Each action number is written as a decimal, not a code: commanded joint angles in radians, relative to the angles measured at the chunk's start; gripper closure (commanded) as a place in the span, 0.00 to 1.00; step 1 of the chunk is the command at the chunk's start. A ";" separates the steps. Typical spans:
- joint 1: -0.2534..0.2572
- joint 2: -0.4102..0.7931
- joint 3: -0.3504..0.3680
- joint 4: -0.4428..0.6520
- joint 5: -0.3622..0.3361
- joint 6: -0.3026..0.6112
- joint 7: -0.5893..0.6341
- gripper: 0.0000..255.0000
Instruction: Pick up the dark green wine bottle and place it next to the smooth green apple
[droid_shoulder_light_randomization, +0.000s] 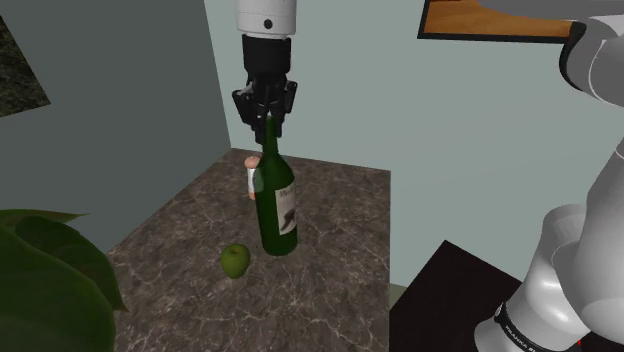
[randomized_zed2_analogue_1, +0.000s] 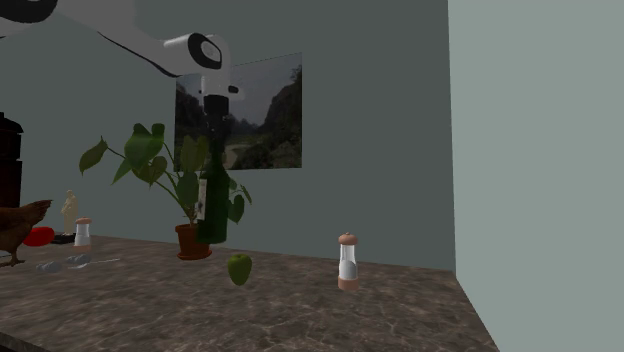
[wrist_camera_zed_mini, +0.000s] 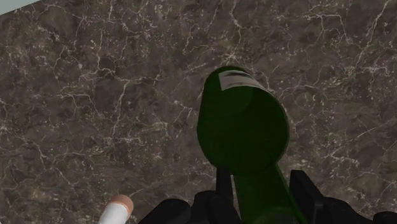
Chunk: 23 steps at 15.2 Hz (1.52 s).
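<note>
The dark green wine bottle (droid_shoulder_light_randomization: 275, 200) hangs upright with a pale label on its side. My gripper (droid_shoulder_light_randomization: 268, 118) is shut on its neck from above. In the second exterior view the bottle (randomized_zed2_analogue_1: 212, 205) is lifted off the marbled counter, held by the gripper (randomized_zed2_analogue_1: 214, 110). The green apple (droid_shoulder_light_randomization: 234, 260) lies on the counter, just to the shoulder view's left of the bottle's base. In the second exterior view the apple (randomized_zed2_analogue_1: 239, 268) sits below and slightly right of the bottle. The wrist view looks down the bottle (wrist_camera_zed_mini: 242, 127), its neck clasped in the gripper (wrist_camera_zed_mini: 261, 191).
A small shaker with a brown cap (droid_shoulder_light_randomization: 253, 175) stands behind the bottle near the wall; it is also beside my gripper (wrist_camera_zed_mini: 116, 210). A potted plant (randomized_zed2_analogue_1: 190, 190), a second shaker (randomized_zed2_analogue_1: 83, 232) and small items stand at the second exterior view's left. The counter (droid_shoulder_light_randomization: 340, 250) ends at the shoulder view's right.
</note>
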<state>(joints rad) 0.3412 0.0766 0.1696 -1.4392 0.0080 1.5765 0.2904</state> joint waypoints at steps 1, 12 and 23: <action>0.028 0.045 0.022 0.052 -0.013 -0.006 0.050 1.00; 0.023 0.004 0.019 -0.151 -0.004 0.156 0.043 1.00; 0.022 -0.004 0.018 -0.309 -0.003 0.306 0.040 1.00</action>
<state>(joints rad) 0.3625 0.0681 0.1873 -1.7433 0.0064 1.8727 0.3288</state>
